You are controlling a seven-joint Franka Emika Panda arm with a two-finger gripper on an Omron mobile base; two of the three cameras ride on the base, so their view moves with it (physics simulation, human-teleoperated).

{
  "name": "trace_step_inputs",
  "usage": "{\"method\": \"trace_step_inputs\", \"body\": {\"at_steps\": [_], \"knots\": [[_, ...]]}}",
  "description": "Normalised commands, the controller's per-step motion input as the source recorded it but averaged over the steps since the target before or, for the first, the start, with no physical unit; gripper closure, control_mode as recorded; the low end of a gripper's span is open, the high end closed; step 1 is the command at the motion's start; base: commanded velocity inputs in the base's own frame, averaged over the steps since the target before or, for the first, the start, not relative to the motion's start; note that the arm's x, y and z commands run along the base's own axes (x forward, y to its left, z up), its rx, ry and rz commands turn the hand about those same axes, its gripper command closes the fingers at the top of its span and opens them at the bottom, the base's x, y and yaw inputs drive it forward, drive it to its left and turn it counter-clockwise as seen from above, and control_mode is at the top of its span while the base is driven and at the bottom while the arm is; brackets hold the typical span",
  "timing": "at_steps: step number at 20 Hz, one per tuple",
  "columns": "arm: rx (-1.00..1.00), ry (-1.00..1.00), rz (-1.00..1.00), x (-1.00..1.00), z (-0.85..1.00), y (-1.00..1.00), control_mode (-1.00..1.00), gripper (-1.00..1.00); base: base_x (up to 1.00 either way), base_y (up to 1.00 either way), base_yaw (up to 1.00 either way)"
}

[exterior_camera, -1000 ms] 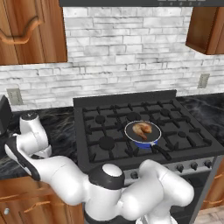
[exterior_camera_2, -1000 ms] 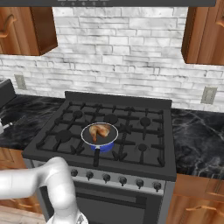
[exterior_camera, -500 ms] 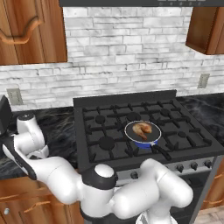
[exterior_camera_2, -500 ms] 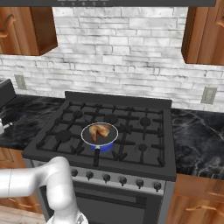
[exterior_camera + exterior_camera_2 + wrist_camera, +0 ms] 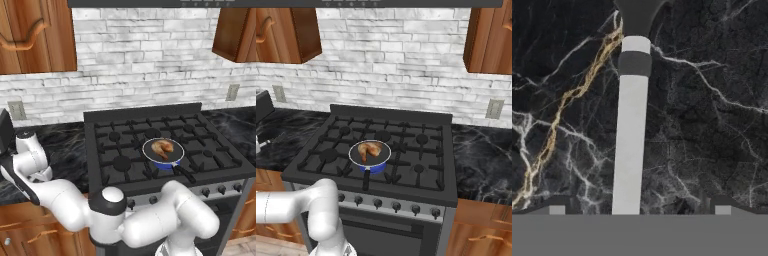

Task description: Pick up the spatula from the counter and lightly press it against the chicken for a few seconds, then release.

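Right now the reach-for-the-tool step is under way, and nothing has been grasped yet. In the hand view, the hand (image 5: 639,210) hangs low over the black marbled desk (image 5: 712,100) with its jaws spread wide. One of the fingertips (image 5: 557,210) sits at the bottom left of the frame and the other at the bottom right.

Between them lies the spatula (image 5: 629,135), flat on the desk. Its pale handle runs from the bottom centre straight up the frame, and it looks a touch closer to the left tip than to the right. Past a dark collar, the handle meets the dark blade (image 5: 637,12) at the top edge. Neither tip seems to touch the handle.

As I judge it, the next move calls for a short drop, perhaps a slight nudge to centre the handle, then a close across its width. Close too high and the tips would slide off the rounded shaft.

Farther off, in the left base view, the chicken (image 5: 162,146) rests in a blue pan (image 5: 161,164) at the middle of the stove (image 5: 220,155). That is well apart from the stretch of desk at the left of the frame where the arm is reaching. Carrying the spatula over there and pressing gently comes after the lift.
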Motion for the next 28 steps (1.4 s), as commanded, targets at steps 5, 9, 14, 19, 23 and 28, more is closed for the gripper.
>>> {"method": "trace_step_inputs", "body": {"at_steps": [5,9,14,19,23,28], "knots": [[-0.01,0.02,-0.02,0.09,-0.14,0.09,-1.0,-1.0,0.0,0.0,0.0],[-0.01,0.03,-0.02,0.1,-0.16,0.09,-1.0,-1.0,0.0,0.0,0.0],[-0.01,0.03,-0.02,0.11,-0.17,0.11,-1.0,1.0,0.0,0.0,0.0],[-0.02,0.01,-0.02,0.01,-0.03,0.0,-1.0,1.0,0.0,0.0,0.0],[-0.03,0.0,0.0,0.0,0.0,-0.33,-1.0,1.0,0.0,0.0,0.0],[-0.04,0.0,0.0,0.0,0.0,-0.51,-1.0,1.0,0.0,0.0,0.0]]}}
